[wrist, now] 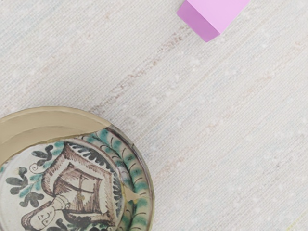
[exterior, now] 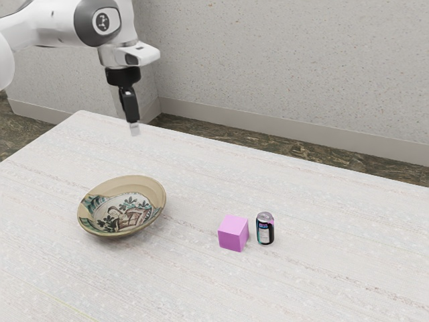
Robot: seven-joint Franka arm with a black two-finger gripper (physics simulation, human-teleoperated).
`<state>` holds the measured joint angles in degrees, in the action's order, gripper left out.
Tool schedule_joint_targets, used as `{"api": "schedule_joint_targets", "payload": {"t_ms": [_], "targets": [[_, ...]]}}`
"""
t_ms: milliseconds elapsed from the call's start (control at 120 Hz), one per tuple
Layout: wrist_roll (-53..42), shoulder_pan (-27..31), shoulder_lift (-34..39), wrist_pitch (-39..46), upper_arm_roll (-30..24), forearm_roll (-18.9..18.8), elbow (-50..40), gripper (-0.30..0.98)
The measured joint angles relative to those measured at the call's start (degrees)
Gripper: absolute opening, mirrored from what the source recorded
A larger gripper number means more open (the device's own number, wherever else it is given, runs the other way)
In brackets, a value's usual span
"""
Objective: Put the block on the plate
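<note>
Exterior view, and from where I stand the deep plate [exterior: 102,192] comes first at the left, its painted bowl showing no lettering I can find. Above it the arm [exterior: 37,28] carries a round emblem [exterior: 102,21], no words to it, and its tool [exterior: 134,127] hangs over the bench [exterior: 174,282]; whether that's spread or pressed together, I can't tell. Further right, the pink block [exterior: 233,233] sits on the bench, off the plate. It looks light, stiff and hardly fragile, perhaps a little slick; I'd take it squarely by two opposite upright faces, avoiding the dark can [exterior: 265,231] just beside it, whose label is too small to read.
</note>
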<state>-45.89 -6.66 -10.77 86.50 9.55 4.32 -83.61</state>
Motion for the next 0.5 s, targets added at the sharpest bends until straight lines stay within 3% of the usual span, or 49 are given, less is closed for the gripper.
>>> {"api": "schedule_joint_targets", "payload": {"t_ms": [267, 500], "targets": [[-2.5, -0.9, 0.0, 0.6, -0.3, -0.2, -0.5, 0.69], [-3.8, -6.4, -2.4, 3.1, -0.9, 0.5, -1.8, 0.69]]}}
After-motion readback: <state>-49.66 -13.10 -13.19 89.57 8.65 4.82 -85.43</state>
